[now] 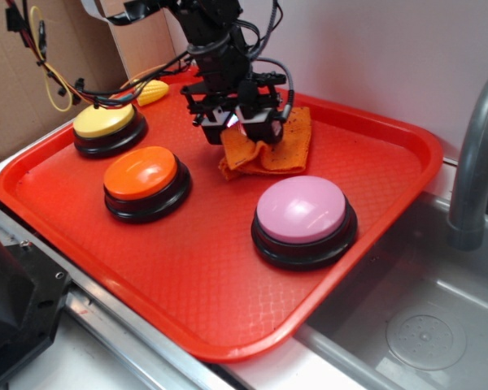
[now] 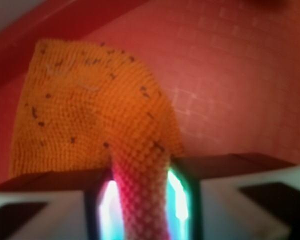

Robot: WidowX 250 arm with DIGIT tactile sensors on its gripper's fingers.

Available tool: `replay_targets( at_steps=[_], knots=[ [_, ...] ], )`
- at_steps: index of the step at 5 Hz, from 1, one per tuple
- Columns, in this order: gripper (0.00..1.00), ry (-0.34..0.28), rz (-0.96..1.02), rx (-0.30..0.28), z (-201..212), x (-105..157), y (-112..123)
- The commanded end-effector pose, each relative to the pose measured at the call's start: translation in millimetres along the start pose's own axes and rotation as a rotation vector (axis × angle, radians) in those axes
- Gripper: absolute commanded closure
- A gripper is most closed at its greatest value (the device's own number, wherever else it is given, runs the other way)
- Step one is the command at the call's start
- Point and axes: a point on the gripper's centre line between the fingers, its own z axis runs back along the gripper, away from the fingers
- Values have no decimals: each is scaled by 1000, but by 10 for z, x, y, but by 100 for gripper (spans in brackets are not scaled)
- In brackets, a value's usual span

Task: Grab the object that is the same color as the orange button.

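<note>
1. Cloth (image 1: 278,150) the colour of the orange button (image 1: 141,172) lies far-centre on the red tray (image 1: 195,276), left of the tray's right rim.
2. Gripper (image 2: 140,202) is pinched nearly closed on a raised fold of it.
3. It looks light, limp and snag-prone; the bunched middle fold seems the best hold.

Red tray (image 1: 374,162) bearing orange cloth (image 1: 286,153), orange button (image 1: 141,174), yellow button (image 1: 105,122), pink button (image 1: 301,209).
</note>
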Motion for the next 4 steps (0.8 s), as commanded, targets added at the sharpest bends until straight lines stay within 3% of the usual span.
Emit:
replay_targets(
  at_steps=[1, 2, 4],
  knots=[
    [100, -70, -157, 79, 816, -30, -23],
    [100, -44, -218, 137, 1046, -177, -86],
    [100, 57, -362, 150, 1550, -673, 30]
  ],
)
